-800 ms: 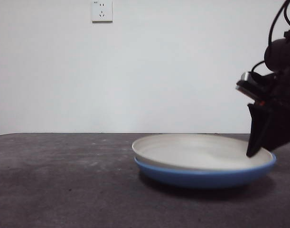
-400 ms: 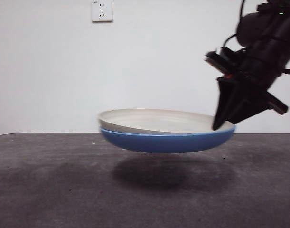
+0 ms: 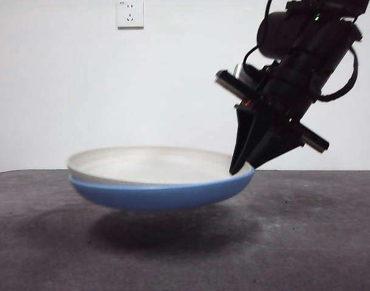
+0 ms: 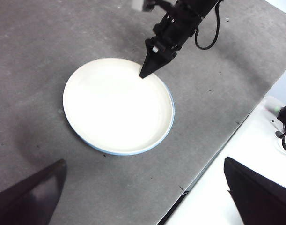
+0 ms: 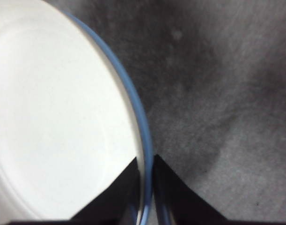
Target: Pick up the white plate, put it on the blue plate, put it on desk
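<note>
Front view: right hand (image 3: pixel 242 167) clamps the stacked rims of white plate (image 3: pixel 148 165) and blue plate (image 3: pixel 154 193), both airborne above the bench (image 3: pixel 45 242), stack cantilevered sideways from the pinch. Left wrist view: left hand (image 4: pixel 147 197) wide open, empty, high above, well apart. Right wrist view: jaws nearly closed on the rim edge, bench below.

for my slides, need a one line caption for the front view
Right gripper clamps the rims of the stacked white plate and blue plate, holding both above the desk.

dark grey desk (image 3: pixel 45 242), mottled matte top; plate shadow (image 3: pixel 172 227) on it.
</note>
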